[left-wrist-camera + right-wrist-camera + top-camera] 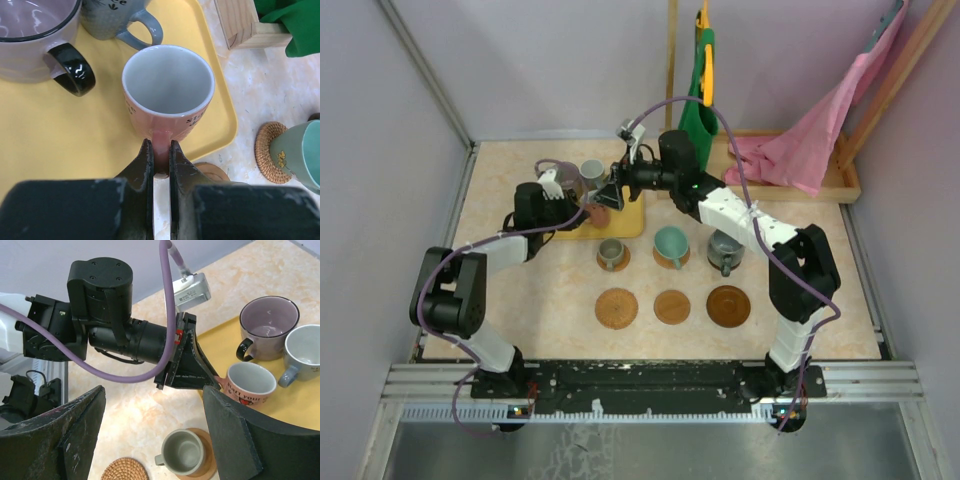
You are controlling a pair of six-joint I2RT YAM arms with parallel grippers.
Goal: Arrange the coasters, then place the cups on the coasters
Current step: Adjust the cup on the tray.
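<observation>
- Small reddish-pink ceramic cup with a pale inside (pixel 168 95): its handle is pinched between the fingers of the left gripper (pixel 160 155), which is closed tight on it. The cup body projects straight ahead of the gripper, mouth up, over a corner of the flat yellow rectangular tray (pixel 50 140). Whether its base is clear of the tray cannot be told.
- Ahead of the gripper, on the tray: a large pale-purple mug with a glossy black handle (pixel 35 40) and a grey-blue mug (pixel 115 17), both near the held cup but apart from it.
- To the gripper's right, off the tray: a teal cup (pixel 300 155) standing on a round woven coaster (pixel 267 152).
- Behind the gripper, toward the arm bases: a row of three bare round brown coasters on the marbled beige bench (pixel 520 300), namely the left bare coaster (pixel 617 308), the middle bare coaster (pixel 672 307) and the right bare coaster (pixel 728 306).
- Right gripper (pixel 154 395): fingers spread wide, holding nothing, hovering just beside the left gripper.
- Step in hand, as judged: setting the reddish-pink cup down on the tray. Keep the base clear of the tray rim and the neighbouring mugs. Keep the mouth level, since a pinch on the handle alone may let the body swing. Lower it onto the tray beside the other mugs, and open only once it is seated. The right gripper is best held off, out of the path.
</observation>
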